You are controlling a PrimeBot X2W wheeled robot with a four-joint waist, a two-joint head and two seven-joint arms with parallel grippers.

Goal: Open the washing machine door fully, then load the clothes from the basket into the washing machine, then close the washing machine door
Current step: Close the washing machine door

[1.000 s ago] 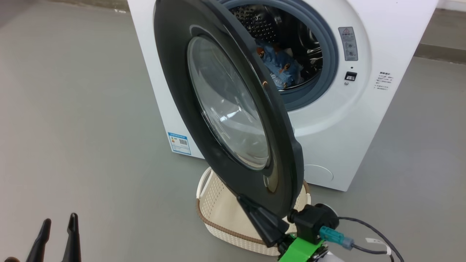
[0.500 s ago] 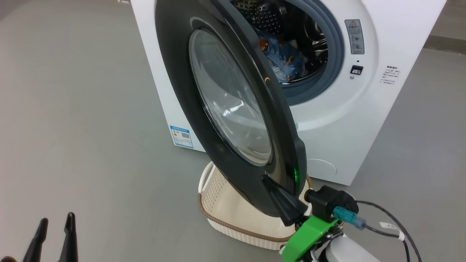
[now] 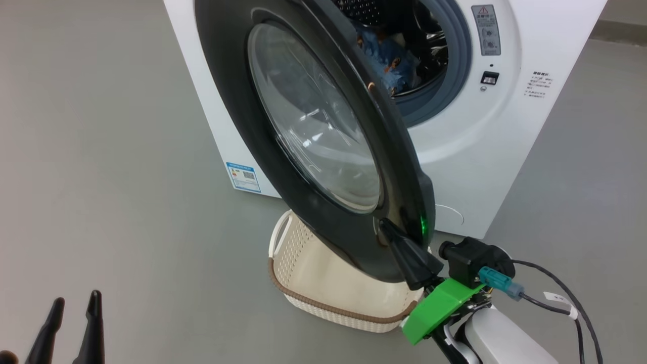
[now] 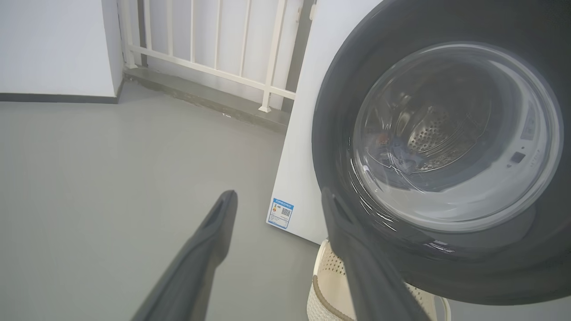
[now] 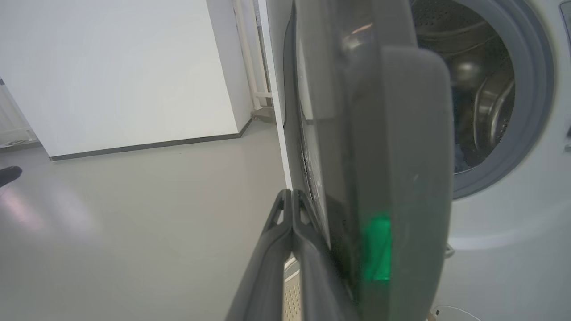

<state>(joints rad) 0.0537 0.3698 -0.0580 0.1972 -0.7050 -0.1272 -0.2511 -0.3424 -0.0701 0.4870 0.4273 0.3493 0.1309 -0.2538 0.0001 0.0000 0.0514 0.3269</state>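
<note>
The left gripper (image 3: 76, 298) hangs over the floor (image 3: 101, 151), fingers wide apart, empty. The black-ringed door (image 3: 237, 101) stands half open above the basket (image 3: 313, 273). The right gripper (image 3: 388, 231), pinched shut, leans against its lower rim, with clothes (image 3: 389, 60) inside the machine (image 3: 465, 141).

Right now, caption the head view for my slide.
Shut right gripper against the half-open door, clothes in the drum, basket below, left gripper open.

Smooth grey floor (image 3: 101, 151), plain white wall (image 4: 53, 44) with dark skirting (image 4: 58, 97), white railing (image 4: 214, 72)
</note>
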